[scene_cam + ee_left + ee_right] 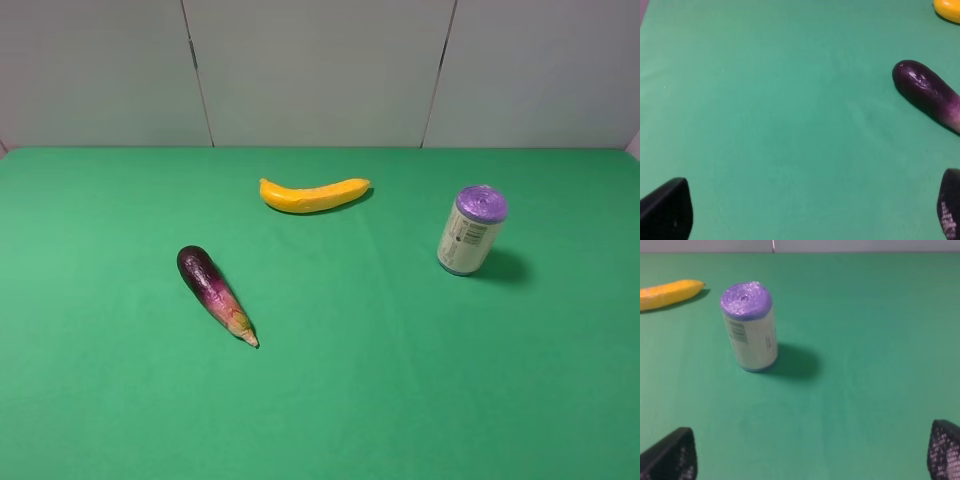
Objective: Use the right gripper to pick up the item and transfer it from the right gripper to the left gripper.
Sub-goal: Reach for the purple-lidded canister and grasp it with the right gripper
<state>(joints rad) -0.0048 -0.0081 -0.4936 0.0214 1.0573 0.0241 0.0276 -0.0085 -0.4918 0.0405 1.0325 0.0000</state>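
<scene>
The item, a small can with a purple top and whitish printed label, stands upright on the green table at the right. In the right wrist view the can is ahead of my right gripper, which is open with nothing between its fingertips. My left gripper is also open and empty over bare green cloth, with the eggplant's dark end off to one side. Neither arm shows in the exterior high view.
A yellow banana lies at the back centre of the green table, and its tip shows beside the can. A dark purple eggplant lies at the left, also seen as the eggplant near my left gripper.
</scene>
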